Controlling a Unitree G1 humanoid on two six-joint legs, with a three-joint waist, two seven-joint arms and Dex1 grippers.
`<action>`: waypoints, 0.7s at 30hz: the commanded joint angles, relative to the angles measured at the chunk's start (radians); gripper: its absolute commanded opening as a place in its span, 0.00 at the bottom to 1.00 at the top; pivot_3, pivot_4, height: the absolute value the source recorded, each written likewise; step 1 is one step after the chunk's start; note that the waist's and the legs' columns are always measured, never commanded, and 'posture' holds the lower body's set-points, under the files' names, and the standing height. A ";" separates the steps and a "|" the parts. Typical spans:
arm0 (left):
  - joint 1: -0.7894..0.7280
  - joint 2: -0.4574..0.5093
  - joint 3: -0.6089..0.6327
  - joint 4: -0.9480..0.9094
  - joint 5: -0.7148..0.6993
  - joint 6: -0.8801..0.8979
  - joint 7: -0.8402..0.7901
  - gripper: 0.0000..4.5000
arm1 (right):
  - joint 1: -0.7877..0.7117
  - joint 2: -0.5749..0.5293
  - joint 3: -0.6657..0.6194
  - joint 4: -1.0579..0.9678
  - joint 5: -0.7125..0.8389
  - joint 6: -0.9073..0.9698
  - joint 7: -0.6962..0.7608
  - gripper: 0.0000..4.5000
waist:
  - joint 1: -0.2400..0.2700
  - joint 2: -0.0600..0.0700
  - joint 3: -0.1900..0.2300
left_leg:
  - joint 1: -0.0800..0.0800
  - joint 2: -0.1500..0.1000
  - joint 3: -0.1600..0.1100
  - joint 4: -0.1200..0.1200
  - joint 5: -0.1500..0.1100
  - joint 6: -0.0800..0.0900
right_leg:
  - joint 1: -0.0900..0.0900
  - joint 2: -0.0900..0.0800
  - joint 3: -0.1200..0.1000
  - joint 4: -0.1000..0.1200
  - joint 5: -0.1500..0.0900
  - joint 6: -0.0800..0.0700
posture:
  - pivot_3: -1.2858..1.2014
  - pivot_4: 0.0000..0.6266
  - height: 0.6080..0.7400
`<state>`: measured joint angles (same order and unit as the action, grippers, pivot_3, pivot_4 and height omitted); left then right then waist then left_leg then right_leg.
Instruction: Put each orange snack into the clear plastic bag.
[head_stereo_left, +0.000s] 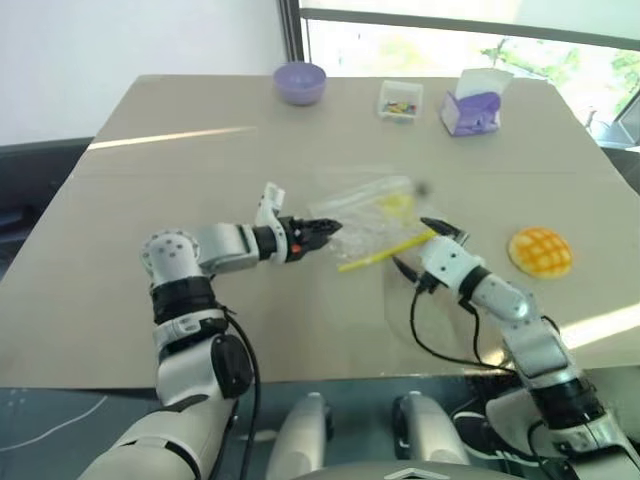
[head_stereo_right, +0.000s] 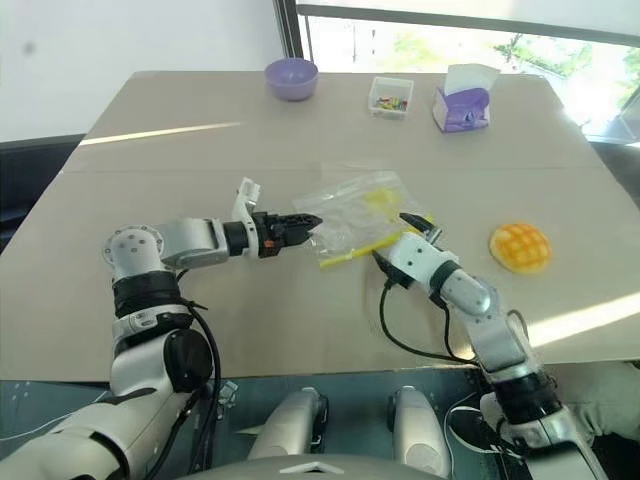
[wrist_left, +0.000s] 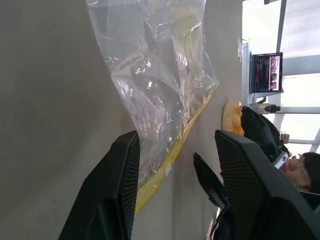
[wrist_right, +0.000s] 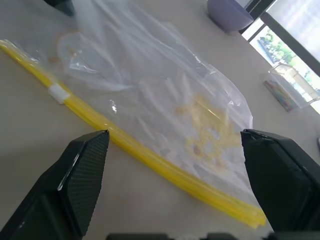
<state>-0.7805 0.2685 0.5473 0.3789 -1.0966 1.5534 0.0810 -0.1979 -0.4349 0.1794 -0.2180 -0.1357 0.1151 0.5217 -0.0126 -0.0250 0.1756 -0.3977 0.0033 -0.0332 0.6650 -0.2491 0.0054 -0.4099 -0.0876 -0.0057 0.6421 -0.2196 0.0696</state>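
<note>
Print on the bag (head_stereo_left: 372, 219) is a yellow patch near its middle; no word of it can be read, and no label shows on anything else. The bag lies flat at the centre of the head views, clear and crinkled, its yellow seal strip (wrist_right: 150, 162) running along the edge nearest the robot with a small white slider on it. Nothing lies inside the bag.

The bun (head_stereo_left: 540, 251), yellow-orange with a darker grid on top, sits on the table (head_stereo_left: 150, 300) at the right of the frame, well apart from the bag.

The left gripper (head_stereo_left: 328, 228) reaches in from the left, its tip at the bag's left edge. In the left wrist view its fingers (wrist_left: 112, 195) stand apart with the bag's corner hanging between them, the film right against one finger; whether they pinch it cannot be told. The right gripper (head_stereo_right: 392, 240) sits at the bag's lower right, just by the seal strip, its fingers (wrist_right: 82, 175) spread wide and holding nothing.

The left wrist view adds a monitor and part of a person at its right edge, and a sliver of the bun past the bag. The right wrist view gives the seal strip and print up close.

Along the top of the head views stand a purple bowl (head_stereo_left: 300, 82), a small clear box (head_stereo_left: 400, 100) of colourful bits, and a purple tissue holder (head_stereo_left: 472, 108) with white tissue sticking up.
</note>
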 joint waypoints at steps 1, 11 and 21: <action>-0.001 -0.018 -0.027 -0.007 0.030 -0.034 -0.056 0.50 | 0.025 -0.024 -0.060 -0.112 0.073 0.048 0.038 1.00 | 0.000 0.000 0.000 | 0.000 0.000 0.000 0.000 0.000 0.000 | 0.000 0.000 0.000 0.000 0.000 0.000 | 0.52 0.24 1.00; -0.014 -0.136 -0.025 0.089 0.122 -0.123 -0.079 0.28 | 0.066 -0.063 -0.090 -0.179 0.086 0.092 0.033 1.00 | 0.001 0.000 0.000 | 0.000 0.000 0.000 0.000 -0.002 0.004 | 0.000 0.000 0.000 0.001 0.000 0.000 | 0.52 0.24 1.00; -0.136 -0.193 0.269 0.117 -0.056 -0.063 0.134 0.01 | 0.033 -0.135 -0.038 -0.058 -0.140 -0.011 -0.063 1.00 | 0.000 0.000 0.000 | 0.000 0.000 0.000 0.002 -0.003 0.005 | 0.000 0.000 0.000 0.001 0.000 0.000 | 0.52 0.24 1.00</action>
<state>-0.8783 0.0800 0.7750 0.5062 -1.0887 1.4633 0.1723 -0.1400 -0.5623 0.1322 -0.2905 -0.2333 0.1411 0.4902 -0.0124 -0.0245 0.1753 -0.3979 0.0033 -0.0336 0.6667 -0.2517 0.0101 -0.4097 -0.0875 -0.0060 0.6429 -0.2196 0.0698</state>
